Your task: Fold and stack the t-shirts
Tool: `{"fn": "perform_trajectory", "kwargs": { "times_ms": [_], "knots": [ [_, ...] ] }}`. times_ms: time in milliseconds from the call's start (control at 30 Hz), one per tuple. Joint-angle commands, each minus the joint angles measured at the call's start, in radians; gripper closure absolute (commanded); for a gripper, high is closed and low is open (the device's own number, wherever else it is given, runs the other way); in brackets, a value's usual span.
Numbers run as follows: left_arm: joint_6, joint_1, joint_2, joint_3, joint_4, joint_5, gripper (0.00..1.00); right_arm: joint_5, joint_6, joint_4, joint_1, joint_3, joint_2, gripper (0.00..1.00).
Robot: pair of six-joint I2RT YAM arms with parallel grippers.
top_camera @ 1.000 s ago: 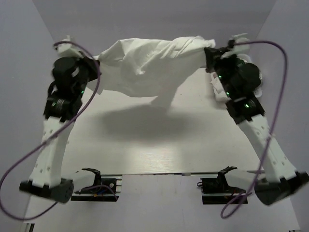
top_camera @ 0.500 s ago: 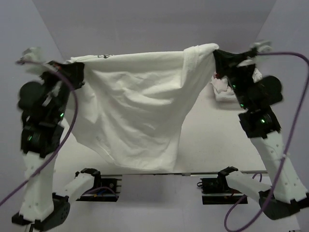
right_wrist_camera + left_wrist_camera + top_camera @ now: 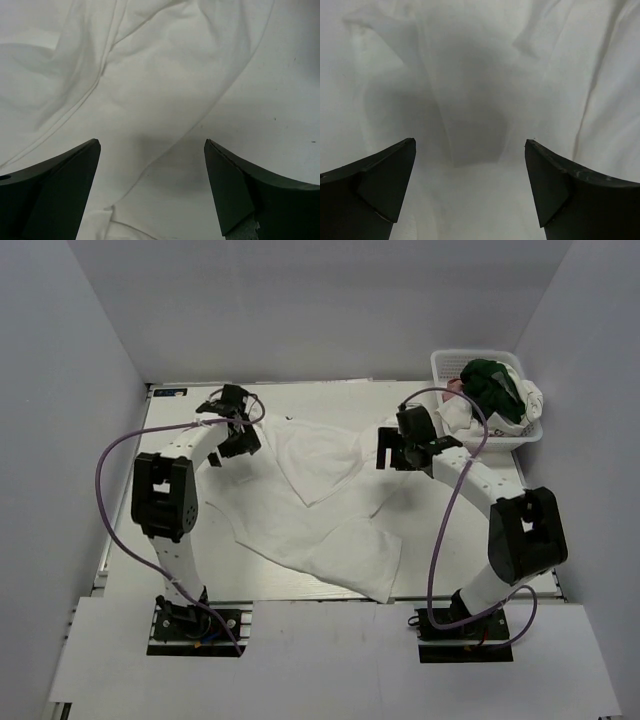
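A white t-shirt (image 3: 320, 510) lies spread and creased on the table, slanting from the far left to the near middle. My left gripper (image 3: 243, 440) hovers over its far-left corner, jaws wide open, with only white cloth (image 3: 470, 75) under it. Over the shirt's far-right edge is my right gripper (image 3: 393, 452), also open; beneath it the cloth (image 3: 150, 75) ends against bare table (image 3: 280, 100). Neither gripper (image 3: 470, 141) (image 3: 152, 141) holds anything. More t-shirts, a dark green one (image 3: 492, 382) with pink and white cloth beside it, are heaped in a basket.
The white lattice basket (image 3: 440, 362) stands at the far right corner of the table, just beyond the right arm. Grey walls close in on the left, the back and the right. The arm bases sit at the near edge.
Both grippers held the white t-shirt stretched in the air between them. Now it lies on the table, both grippers have opened and sit low over its far corners.
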Motion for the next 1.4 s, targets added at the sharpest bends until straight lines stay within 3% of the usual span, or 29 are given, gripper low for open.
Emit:
{"fn": "perform_trajectory", "kwargs": {
  "times_ms": [0,200,400,500,600,733,867,900,933,1000,1067,1100,1133,1267,1367],
  "knots": [
    [-0.005,0.005,-0.172,0.031,0.025,-0.030,0.00,-0.029,-0.024,0.046,0.011,0.030,-0.077,0.10],
    [-0.072,-0.015,-0.254,-0.107,0.025,0.015,0.00,-0.156,-0.200,0.155,0.106,-0.021,-0.086,0.10],
    [-0.158,-0.026,-0.359,-0.346,0.097,0.188,0.00,-0.276,-0.297,0.097,0.275,0.131,0.129,0.10],
    [-0.183,-0.026,-0.464,-0.531,0.210,0.219,0.00,-0.262,-0.346,0.056,0.353,0.218,0.245,0.10],
    [-0.194,-0.026,-0.552,-0.615,0.250,0.219,0.00,-0.241,-0.384,0.042,0.432,0.295,0.340,0.10],
    [-0.206,-0.026,-0.584,-0.702,0.308,0.231,0.00,-0.050,-0.378,0.008,0.490,0.396,0.453,0.15],
    [-0.197,-0.026,-0.584,-0.737,0.347,0.254,0.00,0.082,-0.345,-0.033,0.518,0.442,0.518,0.41],
    [-0.197,-0.026,-0.584,-0.748,0.362,0.254,0.00,0.095,-0.332,-0.039,0.521,0.436,0.523,0.54],
    [-0.197,-0.026,-0.584,-0.748,0.371,0.254,0.00,0.107,-0.326,-0.037,0.522,0.430,0.523,0.60],
    [-0.197,-0.026,-0.569,-0.770,0.387,0.254,0.00,0.107,-0.311,-0.035,0.522,0.422,0.512,0.74],
    [-0.197,-0.026,-0.551,-0.770,0.402,0.263,0.00,0.100,-0.286,-0.033,0.527,0.416,0.503,0.81],
    [-0.197,-0.026,-0.526,-0.780,0.428,0.263,0.00,0.097,-0.282,-0.027,0.527,0.415,0.486,0.94],
    [-0.197,-0.026,-0.512,-0.781,0.428,0.274,0.00,0.095,-0.280,-0.021,0.527,0.413,0.481,1.00],
    [-0.197,-0.026,-0.433,-0.771,0.431,0.285,0.00,0.101,-0.274,0.017,0.515,0.415,0.415,1.00],
    [-0.197,-0.026,-0.380,-0.745,0.390,0.259,0.00,0.220,-0.288,0.091,0.489,0.425,0.374,1.00]
  ]
}}
